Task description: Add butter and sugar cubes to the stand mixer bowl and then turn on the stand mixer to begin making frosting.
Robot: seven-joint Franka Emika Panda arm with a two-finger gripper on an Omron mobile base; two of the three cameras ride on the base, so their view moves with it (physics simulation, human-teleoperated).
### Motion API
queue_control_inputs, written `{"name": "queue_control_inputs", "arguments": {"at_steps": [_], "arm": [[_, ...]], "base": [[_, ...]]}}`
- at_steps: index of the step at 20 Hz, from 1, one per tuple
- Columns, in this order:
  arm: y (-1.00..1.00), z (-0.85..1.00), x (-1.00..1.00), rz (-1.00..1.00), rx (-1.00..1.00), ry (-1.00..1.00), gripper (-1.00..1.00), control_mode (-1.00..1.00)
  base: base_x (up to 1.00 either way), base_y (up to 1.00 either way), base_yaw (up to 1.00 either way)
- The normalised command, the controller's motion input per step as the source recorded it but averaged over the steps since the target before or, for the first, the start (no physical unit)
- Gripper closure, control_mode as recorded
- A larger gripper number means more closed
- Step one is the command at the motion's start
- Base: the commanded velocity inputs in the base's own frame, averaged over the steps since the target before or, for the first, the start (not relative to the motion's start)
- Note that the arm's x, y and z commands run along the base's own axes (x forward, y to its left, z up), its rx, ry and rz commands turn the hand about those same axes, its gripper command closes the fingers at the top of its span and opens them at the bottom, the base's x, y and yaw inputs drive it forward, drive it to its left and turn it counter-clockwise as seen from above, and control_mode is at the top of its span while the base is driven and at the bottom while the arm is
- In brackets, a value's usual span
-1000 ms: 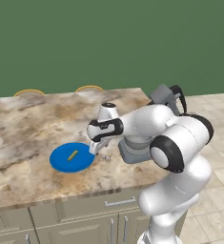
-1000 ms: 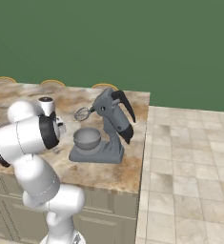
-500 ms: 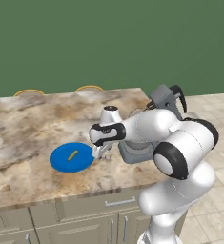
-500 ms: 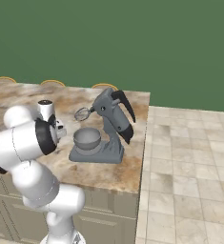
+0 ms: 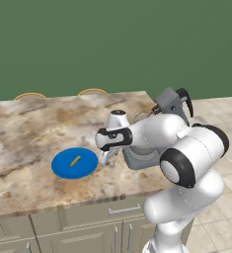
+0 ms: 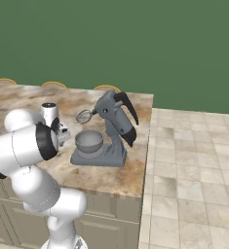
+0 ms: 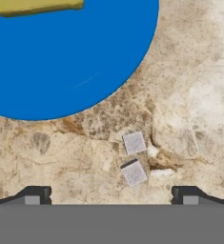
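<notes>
Now sugar cubes (image 7: 134, 157) on counter below spread fingers (image 7: 32, 196); untouched

Plate (image 7: 70, 57): solid bright blue, uniform. Butter (image 7: 39, 5): yellow-tan, unpatterned. Sugar cubes (image 7: 134, 157): pale whitish-grey with a fine speckle. Counter (image 7: 189, 105): mottled marble in beige, cream and brown veining. Stand mixer (image 6: 113, 129): mid grey with a black curved lever. Stand mixer bowl (image 6: 89, 141): smooth grey metal. Cabinet fronts (image 5: 63, 232): grey-beige. Wall (image 6: 135, 39): flat dark green. Floor (image 6: 194, 170): beige tile.
</notes>
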Motion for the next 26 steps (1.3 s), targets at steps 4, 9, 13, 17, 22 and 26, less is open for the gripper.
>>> {"name": "queue_control_inputs", "arguments": {"at_steps": [4, 9, 13, 17, 22, 26], "arm": [[-0.09, -0.01, 0.00, 0.01, 0.00, 0.00, -1.00, -1.00], [0.00, -0.01, 0.03, 0.00, 0.00, 0.00, -1.00, -1.00], [0.00, -0.02, 0.08, 0.00, 0.00, 0.00, -1.00, -1.00], [-0.03, -0.05, 0.03, 0.00, 0.00, 0.00, -1.00, -1.00], [0.00, -0.11, 0.02, 0.00, 0.00, 0.00, -1.00, -1.00], [0.00, -0.09, 0.04, 0.00, 0.00, 0.00, -1.00, -1.00]], "base": [[0.00, 0.00, 0.00], [0.00, 0.00, 0.00], [0.00, 0.00, 0.00], [0.00, 0.00, 0.00], [0.00, 0.00, 0.00], [0.00, 0.00, 0.00]]}}
